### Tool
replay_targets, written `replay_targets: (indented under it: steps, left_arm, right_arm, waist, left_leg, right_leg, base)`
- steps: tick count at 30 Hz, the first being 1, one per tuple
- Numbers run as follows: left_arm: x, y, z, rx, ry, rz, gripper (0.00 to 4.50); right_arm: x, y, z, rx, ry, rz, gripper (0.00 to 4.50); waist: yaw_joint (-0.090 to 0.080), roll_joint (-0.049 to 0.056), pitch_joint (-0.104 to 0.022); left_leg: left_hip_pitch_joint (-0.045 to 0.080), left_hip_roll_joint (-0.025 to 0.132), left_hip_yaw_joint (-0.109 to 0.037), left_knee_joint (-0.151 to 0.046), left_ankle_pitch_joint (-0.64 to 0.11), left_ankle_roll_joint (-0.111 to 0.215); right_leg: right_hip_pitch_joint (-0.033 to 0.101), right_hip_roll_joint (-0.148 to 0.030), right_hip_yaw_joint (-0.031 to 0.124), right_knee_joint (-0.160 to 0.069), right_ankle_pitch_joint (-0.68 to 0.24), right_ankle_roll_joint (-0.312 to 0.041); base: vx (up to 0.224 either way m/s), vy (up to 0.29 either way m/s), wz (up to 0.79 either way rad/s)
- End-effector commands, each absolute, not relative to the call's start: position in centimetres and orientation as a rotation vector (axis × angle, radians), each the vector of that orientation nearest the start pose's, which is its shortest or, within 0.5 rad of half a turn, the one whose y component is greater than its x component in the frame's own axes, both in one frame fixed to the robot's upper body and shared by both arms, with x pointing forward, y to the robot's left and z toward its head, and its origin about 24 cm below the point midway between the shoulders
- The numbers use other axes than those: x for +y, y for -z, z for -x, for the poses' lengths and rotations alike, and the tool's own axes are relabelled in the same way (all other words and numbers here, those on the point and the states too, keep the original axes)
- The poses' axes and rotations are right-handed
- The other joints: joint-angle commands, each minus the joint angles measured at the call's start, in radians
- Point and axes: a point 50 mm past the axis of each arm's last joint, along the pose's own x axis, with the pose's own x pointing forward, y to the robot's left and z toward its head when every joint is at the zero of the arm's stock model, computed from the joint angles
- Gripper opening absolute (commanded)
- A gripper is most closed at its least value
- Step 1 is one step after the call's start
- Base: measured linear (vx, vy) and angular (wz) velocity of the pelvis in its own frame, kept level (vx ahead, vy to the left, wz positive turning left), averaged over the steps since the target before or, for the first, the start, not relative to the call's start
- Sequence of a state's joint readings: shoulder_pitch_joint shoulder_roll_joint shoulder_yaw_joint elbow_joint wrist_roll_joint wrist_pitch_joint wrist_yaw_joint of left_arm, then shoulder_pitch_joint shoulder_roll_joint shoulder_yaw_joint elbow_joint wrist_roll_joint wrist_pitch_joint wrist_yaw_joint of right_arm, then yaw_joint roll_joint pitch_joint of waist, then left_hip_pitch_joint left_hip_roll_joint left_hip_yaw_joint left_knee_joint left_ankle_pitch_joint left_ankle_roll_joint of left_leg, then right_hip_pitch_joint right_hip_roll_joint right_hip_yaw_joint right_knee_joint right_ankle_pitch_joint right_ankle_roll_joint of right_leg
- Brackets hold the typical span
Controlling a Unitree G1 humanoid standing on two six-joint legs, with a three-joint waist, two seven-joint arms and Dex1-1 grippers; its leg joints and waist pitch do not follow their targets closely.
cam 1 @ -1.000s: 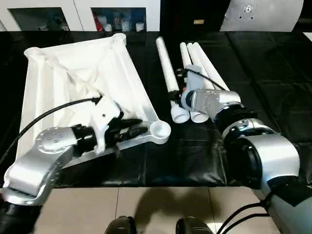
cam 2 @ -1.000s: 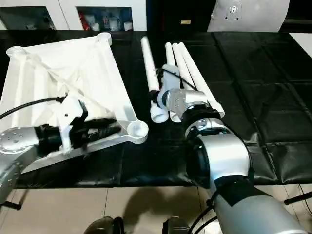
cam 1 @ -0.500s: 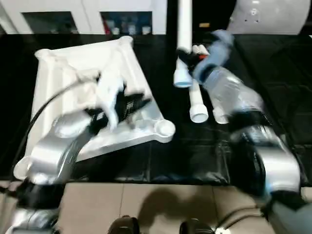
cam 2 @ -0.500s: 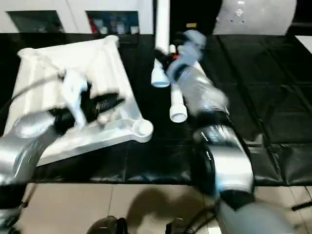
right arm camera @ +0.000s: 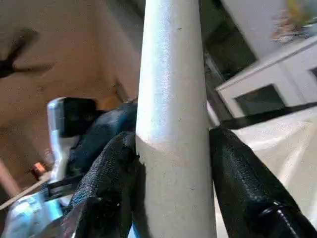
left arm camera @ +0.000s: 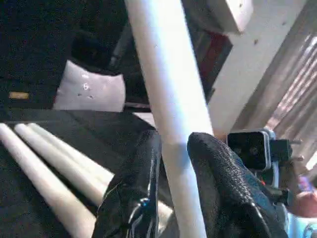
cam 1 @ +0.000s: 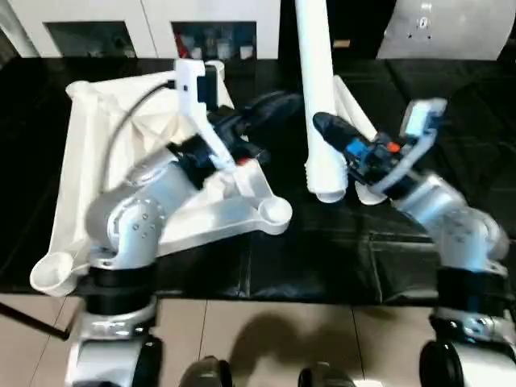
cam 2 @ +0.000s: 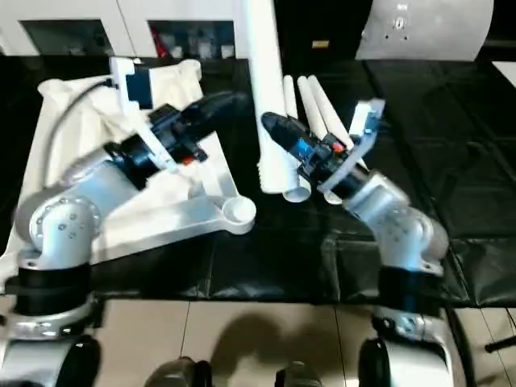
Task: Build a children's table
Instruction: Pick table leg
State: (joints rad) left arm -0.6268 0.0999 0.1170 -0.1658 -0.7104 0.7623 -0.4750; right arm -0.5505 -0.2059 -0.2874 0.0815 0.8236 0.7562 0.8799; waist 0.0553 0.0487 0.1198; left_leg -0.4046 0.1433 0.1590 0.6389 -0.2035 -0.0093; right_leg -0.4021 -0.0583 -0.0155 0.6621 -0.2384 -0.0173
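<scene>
Surface: black mat (cam 1: pixel 451 97) covers the work table; white cabinet (cam 1: pixel 97 16) with glass doors stands behind it, pale floor shows at the near edge.
Tabletop: white tabletop (cam 1: pixel 89 161) lies underside up on the robot's left half of the mat, ribs showing; one round corner socket (cam 1: pixel 275 212) points toward the middle, another socket (cam 1: pixel 50 275) overhangs the near left edge.
Left gripper: left gripper (left arm camera: pixel 171 148) reaches across from over the tabletop toward the raised leg; in the left wrist view its two fingers (left arm camera: pixel 136 188) sit either side of the shaft, close against it; whether they press on it cannot be told.
Raised leg: white leg (cam 1: pixel 318 89) stands nearly upright, long axis running top to bottom in the head views, open wide end (cam 1: pixel 326 193) lowest, hanging above the mat.
Right gripper: right gripper (right arm camera: pixel 171 144) is clamped on the leg, a black finger (right arm camera: pixel 242 178) on each flank of the shaft.
Spare legs: three more legs (cam 2: pixel 310 97) lie flat on the mat behind the raised one, side by side, long axes running away from the robot.
Key relation: the leg's lower end lies just right of the middle socket, above the mat and apart from it; the right arm carries the leg, the left is nearer the socket.
Open room: bare mat lies between socket and leg end; a short move leftward should be unobstructed, judging by this gap.
</scene>
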Motion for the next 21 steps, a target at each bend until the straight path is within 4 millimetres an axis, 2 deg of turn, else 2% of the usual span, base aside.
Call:
replay_targets:
  steps: [1,11,13,16,19,21]
  left_arm:
    - [8.9,-21.6,-30.2,-0.120,1.002,0.476,1.59]
    - [8.4,-22.1,-29.2,-0.114,1.111,0.588,1.59]
    - [8.4,-22.0,-29.0,-0.104,1.121,0.583,1.59]
    - [8.4,-21.5,-29.2,-0.079,1.108,0.565,1.59]
    - [8.6,-21.1,-29.2,-0.083,1.102,0.514,1.59]
    - [8.6,-21.0,-29.1,-0.085,1.105,0.509,1.59]
  right_arm:
    - [-14.5,-16.7,-30.3,-0.091,-1.183,-0.675,1.86]
    - [-14.0,-16.8,-29.4,-0.076,-1.225,-0.633,1.86]
    - [-13.9,-16.9,-29.2,-0.076,-1.240,-0.620,1.86]
    - [-13.3,-16.9,-28.5,-0.077,-1.267,-0.578,1.86]
    - [-12.6,-16.7,-27.9,-0.073,-1.264,-0.519,1.86]
    - [-12.5,-16.6,-27.8,-0.073,-1.257,-0.503,1.86]
  waist:
    - [0.004,-0.011,-0.093]
    - [0.004,-0.013,-0.091]
    - [0.004,-0.013,-0.090]
    - [0.004,-0.020,-0.092]
    - [0.004,-0.017,-0.093]
    - [0.005,-0.017,-0.094]
  left_leg:
    - [0.019,0.064,-0.019,-0.063,0.038,0.116]
    - [0.017,0.063,-0.020,-0.065,0.047,0.115]
    - [0.017,0.064,-0.021,-0.066,0.044,0.116]
    - [0.018,0.066,-0.020,-0.067,0.059,0.122]
    - [0.017,0.066,-0.021,-0.066,0.086,0.136]
    - [0.018,0.067,-0.021,-0.066,0.085,0.135]
  right_leg:
    - [0.060,-0.074,0.035,-0.077,0.057,-0.311]
    - [0.059,-0.074,0.035,-0.078,0.065,-0.299]
    - [0.059,-0.074,0.034,-0.079,0.058,-0.294]
    - [0.060,-0.074,0.035,-0.079,0.067,-0.287]
    - [0.057,-0.074,0.033,-0.076,0.085,-0.281]
    - [0.056,-0.076,0.034,-0.076,0.079,-0.274]
  base:
    - [0.000,0.000,0.00]
    - [0.000,0.000,0.00]
    - [0.000,0.000,0.00]
    - [0.000,0.000,0.00]
    - [0.000,0.000,0.00]
    - [0.000,0.000,0.00]
